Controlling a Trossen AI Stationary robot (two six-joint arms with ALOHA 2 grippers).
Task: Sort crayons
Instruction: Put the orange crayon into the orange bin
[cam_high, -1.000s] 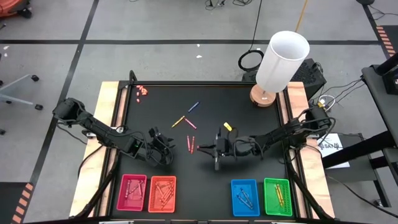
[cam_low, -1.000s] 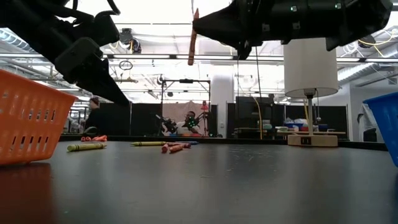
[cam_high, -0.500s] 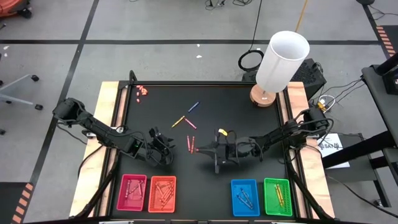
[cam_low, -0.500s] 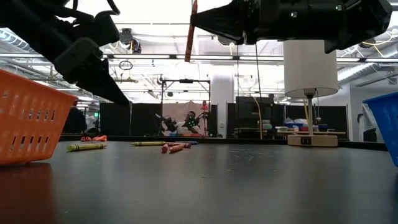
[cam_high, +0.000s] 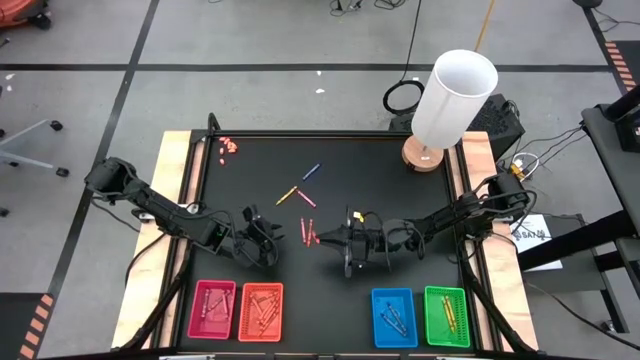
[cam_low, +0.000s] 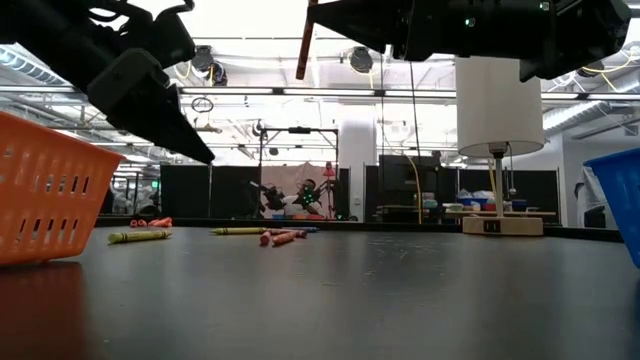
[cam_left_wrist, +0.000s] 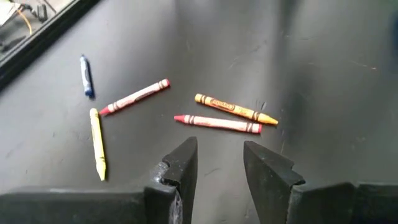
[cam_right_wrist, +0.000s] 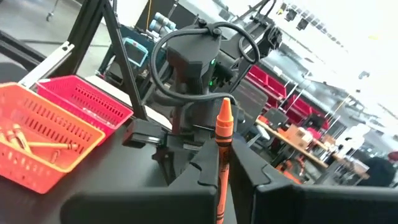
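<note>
Above the middle of the black table top (cam_high: 400, 170), the right gripper (cam_high: 322, 240) is clamped on a thin orange crayon (cam_right_wrist: 222, 163), which stands nearly upright between the dark fingers (cam_right_wrist: 205, 167) with its pointed tip upward; the low view shows the same stick (cam_low: 305, 42) hanging high over the table, its long axis close to vertical. To the left of it, the left gripper (cam_high: 266, 240) hovers with its jaws narrowly parted and nothing between them. Just beyond its fingers (cam_left_wrist: 180, 165), a red crayon (cam_left_wrist: 217, 123) and an orange-yellow crayon (cam_left_wrist: 236, 108) lie flat and nearly parallel, close together. Farther off, a second red crayon (cam_left_wrist: 135, 96), a yellow crayon (cam_left_wrist: 97, 143) and a blue crayon (cam_left_wrist: 86, 76) lie scattered at different angles. Along the near edge sit the pink plastic tray (cam_high: 197, 310), orange plastic tray (cam_high: 280, 312), blue plastic tray (cam_high: 377, 318) and green plastic tray (cam_high: 465, 318), each holding crayons.
</note>
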